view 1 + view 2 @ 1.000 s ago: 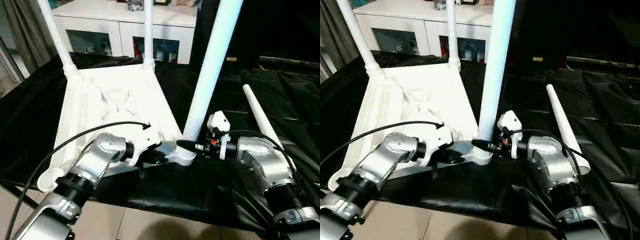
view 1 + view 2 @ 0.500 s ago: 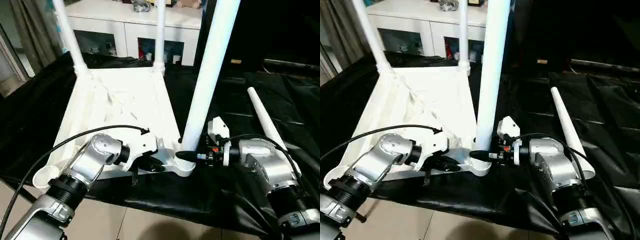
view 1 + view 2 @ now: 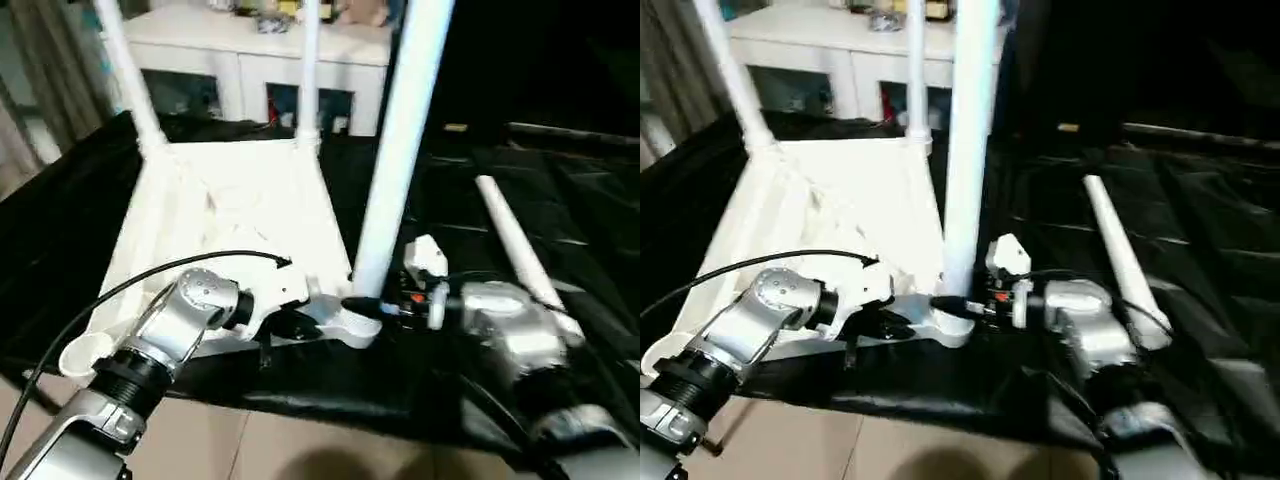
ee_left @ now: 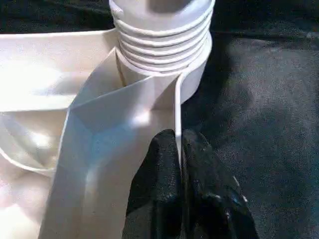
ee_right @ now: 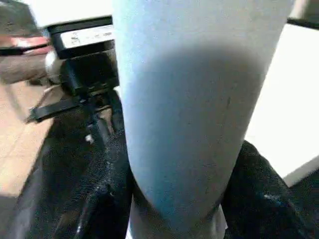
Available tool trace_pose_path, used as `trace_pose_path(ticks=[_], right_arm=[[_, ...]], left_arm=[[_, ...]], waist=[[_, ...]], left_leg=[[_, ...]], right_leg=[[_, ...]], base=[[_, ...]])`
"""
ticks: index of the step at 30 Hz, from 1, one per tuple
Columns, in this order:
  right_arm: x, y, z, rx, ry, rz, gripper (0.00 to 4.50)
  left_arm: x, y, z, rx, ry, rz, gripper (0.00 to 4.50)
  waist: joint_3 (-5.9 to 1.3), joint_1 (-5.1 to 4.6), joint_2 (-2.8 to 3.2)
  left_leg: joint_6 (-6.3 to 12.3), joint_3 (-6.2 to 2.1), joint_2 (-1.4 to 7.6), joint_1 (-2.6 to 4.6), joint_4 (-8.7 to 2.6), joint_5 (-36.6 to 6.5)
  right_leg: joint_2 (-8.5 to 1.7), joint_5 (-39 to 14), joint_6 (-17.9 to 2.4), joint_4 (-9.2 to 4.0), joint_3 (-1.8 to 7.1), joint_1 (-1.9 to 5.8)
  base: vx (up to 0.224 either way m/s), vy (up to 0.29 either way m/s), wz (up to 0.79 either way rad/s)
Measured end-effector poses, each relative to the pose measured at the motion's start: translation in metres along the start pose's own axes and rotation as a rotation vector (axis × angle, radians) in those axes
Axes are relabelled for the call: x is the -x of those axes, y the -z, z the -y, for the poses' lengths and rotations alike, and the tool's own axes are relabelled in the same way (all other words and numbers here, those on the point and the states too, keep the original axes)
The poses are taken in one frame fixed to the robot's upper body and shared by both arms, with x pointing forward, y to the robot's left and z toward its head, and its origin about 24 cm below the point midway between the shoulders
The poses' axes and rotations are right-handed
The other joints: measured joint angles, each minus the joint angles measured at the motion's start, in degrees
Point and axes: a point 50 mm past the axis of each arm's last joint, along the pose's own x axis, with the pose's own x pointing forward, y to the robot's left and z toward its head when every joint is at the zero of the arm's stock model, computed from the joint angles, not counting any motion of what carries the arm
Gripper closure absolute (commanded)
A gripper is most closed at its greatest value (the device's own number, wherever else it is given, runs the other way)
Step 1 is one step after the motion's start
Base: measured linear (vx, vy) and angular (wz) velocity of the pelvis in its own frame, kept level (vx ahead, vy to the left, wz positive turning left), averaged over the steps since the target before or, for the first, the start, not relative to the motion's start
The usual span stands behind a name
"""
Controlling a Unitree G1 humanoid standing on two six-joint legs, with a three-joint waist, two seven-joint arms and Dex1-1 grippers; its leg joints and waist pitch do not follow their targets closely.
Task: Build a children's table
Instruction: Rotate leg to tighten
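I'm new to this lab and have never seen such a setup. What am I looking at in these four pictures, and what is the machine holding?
This is a humanoid robot putting together a children's table. Two pictures come from cameras in its head, looking down over its silver arms; the other two come from a camera on each wrist.

The white tabletop lies upside down on a black-draped work table. Two legs already stand at its far corners, and a third leg stands in the near corner socket.

The left gripper pinches the tabletop's thin edge wall beside that socket, steadying it. The right gripper clasps the third leg near its base. A fourth leg lies loose on the cloth to the robot's right. A white cabinet stands behind.
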Motion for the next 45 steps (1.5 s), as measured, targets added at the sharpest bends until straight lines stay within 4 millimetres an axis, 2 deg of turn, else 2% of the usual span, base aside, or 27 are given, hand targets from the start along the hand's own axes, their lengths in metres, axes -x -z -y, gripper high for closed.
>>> trace_pose_path(ticks=[1, 2, 3, 4, 5, 6, 7, 8, 9, 11, 16, 19, 25, 29, 35, 36, 38, 40, 45], right_arm=[[-0.005, 0.001, 0.003, -0.009, 0.052, 0.007, 2.59], [-0.009, 0.002, 0.006, -0.014, 0.113, 0.011, 2.59], [-0.009, 0.002, 0.009, -0.015, 0.187, 0.022, 2.59], [-0.008, 0.001, 0.013, -0.021, 0.241, 0.03, 2.6], [-0.011, -0.001, 0.016, -0.014, 0.277, 0.026, 2.6], [-0.014, -0.004, 0.018, -0.012, 0.319, 0.027, 2.6], [-0.016, -0.006, 0.02, -0.01, 0.357, 0.033, 2.6], [-0.019, -0.007, 0.022, -0.023, 0.415, 0.043, 2.6], [-0.025, -0.01, 0.026, -0.036, 0.49, 0.047, 2.6], [-0.032, -0.012, 0.031, -0.056, 0.583, 0.037, 2.6], [-0.045, -0.021, 0.037, -0.08, 0.73, 0.037, 2.6], [-0.056, -0.027, 0.039, -0.102, 0.799, 0.026, 2.6], [-0.061, -0.032, 0.039, -0.093, 0.81, 0.024, 2.6], [-0.063, -0.035, 0.039, -0.087, 0.792, 0.025, 2.6], [-0.063, -0.035, 0.04, -0.091, 0.768, 0.025, 2.6], [-0.063, -0.035, 0.04, -0.095, 0.765, 0.027, 2.25], [-0.061, -0.035, 0.04, -0.108, 0.751, 0.037, 1.9], [-0.059, -0.03, 0.04, -0.137, 0.736, 0.028, 1.88], [-0.054, -0.029, 0.042, -0.169, 0.672, 0.04, 1.4]], left_arm=[[-0.001, 0.002, -0.002, 0.026, -0.033, -0.001, 4.5], [-0.003, 0.001, -0.006, 0.045, -0.068, -0.006, 4.5], [-0.008, -0.004, -0.01, 0.062, -0.102, -0.011, 4.5], [-0.011, -0.005, -0.012, 0.08, -0.136, -0.007, 4.5], [-0.011, -0.006, -0.014, 0.094, -0.172, 0.008, 4.5], [-0.014, -0.008, -0.015, 0.113, -0.192, 0.014, 4.5], [-0.017, -0.01, -0.015, 0.128, -0.204, 0.024, 4.5], [-0.02, -0.012, -0.016, 0.155, -0.23, 0.032, 4.5], [-0.025, -0.016, -0.019, 0.2, -0.275, 0.046, 4.5], [-0.031, -0.022, -0.021, 0.254, -0.337, 0.054, 4.5], [-0.044, -0.033, -0.022, 0.328, -0.438, 0.06, 4.5], [-0.049, -0.038, -0.022, 0.339, -0.497, 0.065, 4.5], [-0.045, -0.038, -0.025, 0.325, -0.517, 0.065, 4.5], [-0.042, -0.038, -0.026, 0.317, -0.526, 0.065, 4.5], [-0.042, -0.038, -0.026, 0.315, -0.526, 0.065, 4.5], [-0.042, -0.038, -0.026, 0.315, -0.526, 0.066, 4.5], [-0.042, -0.038, -0.026, 0.313, -0.525, 0.067, 4.5], [-0.041, -0.038, -0.026, 0.307, -0.523, 0.067, 4.5], [-0.037, -0.037, -0.028, 0.278, -0.512, 0.068, 4.5]], waist=[[0.4, -0.75, 0.88], [0.77, -0.49, 1.41], [0.74, -0.17, 0.39], [0.39, 0.8, -1.01], [0.14, 1.4, -2.14], [-0.12, 2.05, -1.66], [-0.45, 2.46, -1.02], [-0.69, 2.43, -0.24], [-0.76, 2.1, -0.24], [-0.7, 1.79, -0.39], [-0.58, 1.57, -0.11], [-0.54, 1.22, -0.55], [-0.74, 1.05, -0.92], [-0.74, 1.08, -0.93], [-0.74, 1.12, -0.92], [-0.74, 1.15, -0.92], [-0.73, 1.22, -0.92], [-0.69, 1.29, -0.97], [-0.61, 1.38, -1.04]], left_leg=[[0.0, -0.74, 0.23, 0.15, -0.06, -0.01], [-0.01, -0.83, 0.61, -0.16, -0.38, -0.01], [-0.01, 0.07, 0.56, -0.25, -0.26, 0.0], [-0.03, 1.55, 0.25, -0.23, -0.3, 0.02], [-0.12, 1.69, -0.04, 0.14, 0.19, -0.05], [0.24, 0.64, -0.34, -0.41, 0.93, -1.34], [-0.28, -0.18, -0.43, -0.97, 0.85, -0.99], [-1.0, -0.84, -0.37, -1.33, 0.72, -0.12], [-1.32, -1.15, -0.16, -1.74, 0.58, 0.94], [-1.3, -1.1, -0.14, -1.78, 0.36, 0.92], [-1.28, -0.72, -0.17, -1.75, -0.78, 0.91], [-1.27, -0.54, -0.15, -1.81, -0.86, 0.92], [-1.25, -0.21, -0.06, -1.73, -1.23, 0.92], [-1.22, 0.2, -0.05, -1.72, -1.42, 0.9], [-1.21, 0.31, 0.1, -1.72, -1.45, 0.89], [-1.21, 0.32, 0.1, -1.72, -1.46, 0.89], [-1.21, 0.34, 0.11, -1.73, -1.47, 0.89], [-1.21, 0.35, 0.12, -1.75, -1.48, 0.89], [-1.2, 0.38, 0.18, -1.78, -1.49, 0.9]], right_leg=[[-0.11, -0.02, -0.01, -1.05, -1.36, 1.01], [-0.09, -0.72, -0.48, 0.08, -1.87, 1.77], [-0.23, -3.58, -2.24, 5.31, -0.2, 1.72], [-0.29, -5.93, -1.4, 7.48, 2.44, 2.52], [-0.3, -7.18, 0.81, 8.03, 3.65, 1.5], [-0.39, -7.18, 0.79, 7.84, 3.37, 0.89], [-0.35, -7.13, 0.72, 7.71, 2.54, 0.55], [-0.11, -6.69, 0.38, 7.42, 1.97, 0.33], [0.33, -4.88, 0.07, 6.66, 1.92, 0.19], [0.5, -4.48, -0.3, 6.27, 2.02, -0.16], [0.57, -3.79, -0.24, 4.72, 2.12, -0.11], [0.6, -3.53, -0.17, 4.43, 2.24, -0.14], [0.8, -3.24, -0.43, 3.9, 2.48, -0.15], [0.83, -3.25, -0.42, 3.76, 2.62, -0.29], [0.84, -3.25, -0.43, 3.75, 2.71, -0.38], [0.84, -3.25, -0.43, 3.75, 2.71, -0.39], [0.84, -3.25, -0.43, 3.75, 2.72, -0.41], [0.85, -3.25, -0.43, 3.75, 2.72, -0.44], [0.89, -3.25, -0.43, 3.75, 2.72, -0.62]], base=[[-0.094, 0.037, -0.14], [-0.052, 0.018, -0.04], [-0.122, 0.006, 0.01], [-0.031, -0.075, -0.01], [-0.075, -0.089, -0.27], [-0.005, -0.077, -0.31], [0.005, -0.004, -0.49], [0.049, 0.009, -0.23], [0.02, 0.006, -0.29], [-0.026, -0.001, -0.05], [0.0, 0.0, 0.0], [0.0, 0.0, 0.0], [0.025, 0.003, -0.02], [0.0, 0.0, 0.0], [0.0, 0.0, 0.0], [0.0, 0.0, 0.0], [0.0, 0.0, 0.0], [0.0, 0.0, 0.0], [0.0, 0.0, 0.0]])
